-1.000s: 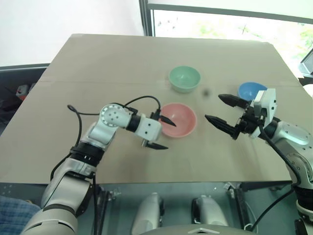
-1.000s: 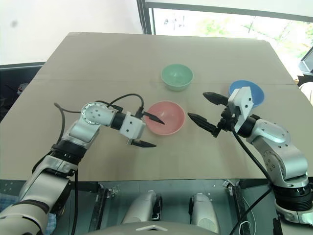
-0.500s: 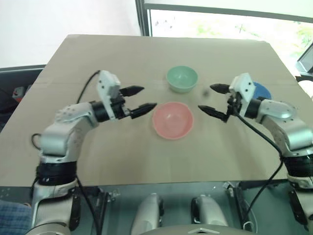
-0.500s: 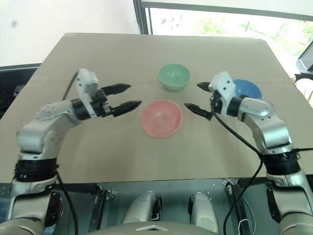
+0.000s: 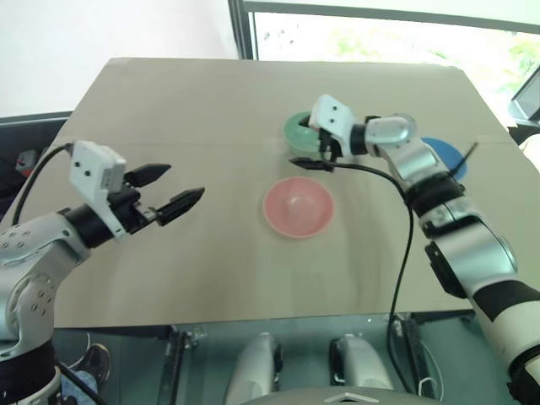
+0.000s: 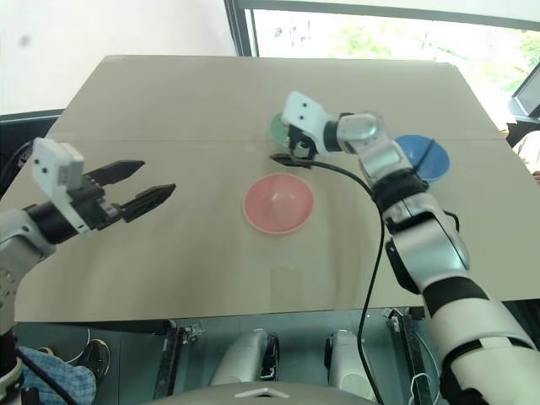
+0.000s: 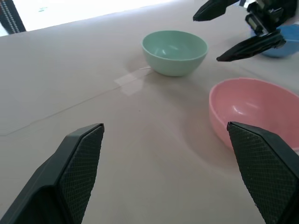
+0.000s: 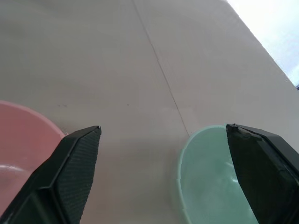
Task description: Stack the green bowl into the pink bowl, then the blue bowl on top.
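Right end effector point(image 5: 305, 145) open at green bowl point(image 5: 297, 129); pink bowl point(image 5: 298, 207) mid-table; blue bowl point(image 5: 445, 155) right.

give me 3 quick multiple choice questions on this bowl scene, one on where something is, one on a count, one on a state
1. Which bowl is the right gripper nearest?
A. pink bowl
B. green bowl
C. blue bowl

2. How many bowls are on the table?
A. two
B. three
C. four

3. What is in the pink bowl?
A. nothing
B. the green bowl
C. the blue bowl

Answers:
1. B, its open fingers hover by the green bowl.
2. B, green, pink and the blue bowl sit apart.
3. A, its inside shows bare.
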Motion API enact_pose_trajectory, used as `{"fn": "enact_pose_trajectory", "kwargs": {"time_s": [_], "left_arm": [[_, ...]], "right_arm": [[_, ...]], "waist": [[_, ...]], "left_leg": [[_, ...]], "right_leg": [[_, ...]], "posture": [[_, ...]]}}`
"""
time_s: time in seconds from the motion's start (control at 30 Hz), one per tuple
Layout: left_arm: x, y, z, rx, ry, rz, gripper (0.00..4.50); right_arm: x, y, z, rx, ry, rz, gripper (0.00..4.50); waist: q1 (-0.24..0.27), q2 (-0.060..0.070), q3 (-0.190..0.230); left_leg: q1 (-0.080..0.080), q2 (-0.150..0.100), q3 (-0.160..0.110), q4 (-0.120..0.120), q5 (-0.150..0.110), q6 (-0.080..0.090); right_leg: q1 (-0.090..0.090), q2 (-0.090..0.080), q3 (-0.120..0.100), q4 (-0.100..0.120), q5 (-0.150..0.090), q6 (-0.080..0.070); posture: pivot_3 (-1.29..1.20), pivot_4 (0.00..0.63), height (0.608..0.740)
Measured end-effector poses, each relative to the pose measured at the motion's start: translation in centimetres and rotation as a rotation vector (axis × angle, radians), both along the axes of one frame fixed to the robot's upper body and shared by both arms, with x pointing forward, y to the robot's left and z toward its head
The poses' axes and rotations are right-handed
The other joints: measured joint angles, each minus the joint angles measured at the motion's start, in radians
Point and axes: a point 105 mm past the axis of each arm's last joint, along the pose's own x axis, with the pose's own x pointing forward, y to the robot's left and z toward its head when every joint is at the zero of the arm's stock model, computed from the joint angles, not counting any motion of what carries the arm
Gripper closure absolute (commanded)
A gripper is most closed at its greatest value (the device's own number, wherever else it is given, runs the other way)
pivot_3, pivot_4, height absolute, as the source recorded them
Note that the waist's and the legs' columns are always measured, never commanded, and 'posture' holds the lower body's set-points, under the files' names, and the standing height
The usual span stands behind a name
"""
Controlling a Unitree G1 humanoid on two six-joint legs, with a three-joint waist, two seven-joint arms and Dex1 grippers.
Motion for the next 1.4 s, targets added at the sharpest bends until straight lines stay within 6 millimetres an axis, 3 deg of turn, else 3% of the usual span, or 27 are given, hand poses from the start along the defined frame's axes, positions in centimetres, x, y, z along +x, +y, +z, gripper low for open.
{"fn": "enact_pose_trajectory", "kwargs": {"time_s": [0.17, 0.47, 0.67, 0.97, 1.07, 1.3, 1.37, 1.4], "left_arm": [[-0.8, -0.1, -0.1, -0.005, 0.004, 0.019, 0.05], [-1.6, 0.1, 0.5, -0.027, -0.016, 0.054, 0.05], [-1.8, 0.5, 0.0, -0.02, 0.002, 0.074, 0.05], [-1.6, 0.7, 0.2, -0.003, -0.014, 0.088, 0.05], [-1.5, 0.7, 0.2, 0.003, -0.017, 0.088, 0.0], [-1.6, 0.8, 0.2, 0.006, -0.02, 0.09, 0.0], [-1.6, 0.8, 0.2, 0.006, -0.02, 0.09, 0.0], [-1.6, 0.8, 0.2, 0.007, -0.021, 0.089, 0.0]], "right_arm": [[0.9, 0.4, -2.0, -0.056, 0.032, -0.061, 0.0], [2.8, -0.4, -2.6, -0.125, 0.0, -0.234, 0.0], [2.6, 0.3, -4.0, -0.165, 0.017, -0.249, 0.0], [2.4, 2.1, -4.2, -0.169, -0.005, -0.253, 0.0], [2.5, 2.2, -4.3, -0.161, -0.013, -0.276, 0.85], [2.8, 2.2, -3.9, -0.14, -0.029, -0.3, 3.85], [2.8, 2.2, -3.8, -0.137, -0.031, -0.302, 4.4], [2.8, 2.2, -3.9, -0.14, -0.027, -0.306, 4.4]], "waist": [[-0.006, 0.0, 0.0], [-0.028, 0.001, 0.0], [-0.028, 0.001, 0.0], [-0.027, 0.001, 0.001], [-0.028, 0.002, 0.001], [-0.028, 0.002, 0.001], [-0.028, 0.002, 0.001], [-0.028, 0.002, 0.001]], "left_leg": [[0.0, 0.0, 0.0, -0.001, 0.002, -0.003], [0.002, 0.001, -0.001, -0.002, 0.003, -0.006], [0.001, 0.001, 0.0, -0.004, 0.003, -0.006], [0.001, 0.001, 0.0, -0.003, 0.003, -0.006], [0.001, 0.001, 0.0, -0.004, 0.003, -0.006], [0.001, 0.001, 0.0, -0.004, 0.003, -0.006], [0.001, 0.001, 0.0, -0.004, 0.003, -0.006], [0.001, 0.001, 0.0, -0.004, 0.003, -0.006]], "right_leg": [[0.0, 0.001, 0.0, 0.0, 0.0, 0.0], [0.0, 0.001, 0.0, 0.001, 0.0, -0.001], [-0.001, 0.001, 0.0, 0.001, 0.0, -0.001], [-0.001, 0.001, 0.0, 0.001, 0.0, -0.001], [-0.001, 0.001, 0.0, 0.001, 0.0, -0.001], [-0.001, 0.001, 0.0, 0.001, 0.0, -0.001], [-0.001, 0.001, 0.0, 0.001, 0.0, -0.001], [-0.001, 0.001, 0.0, 0.001, 0.0, -0.001]], "posture": [[0.0, 0.15, 0.74], [0.0, 0.15, 0.74], [0.0, 0.15, 0.74], [0.0, 0.15, 0.74], [0.0, 0.15, 0.74], [0.0, 0.15, 0.74], [0.0, 0.15, 0.74], [0.0, 0.15, 0.74]]}}
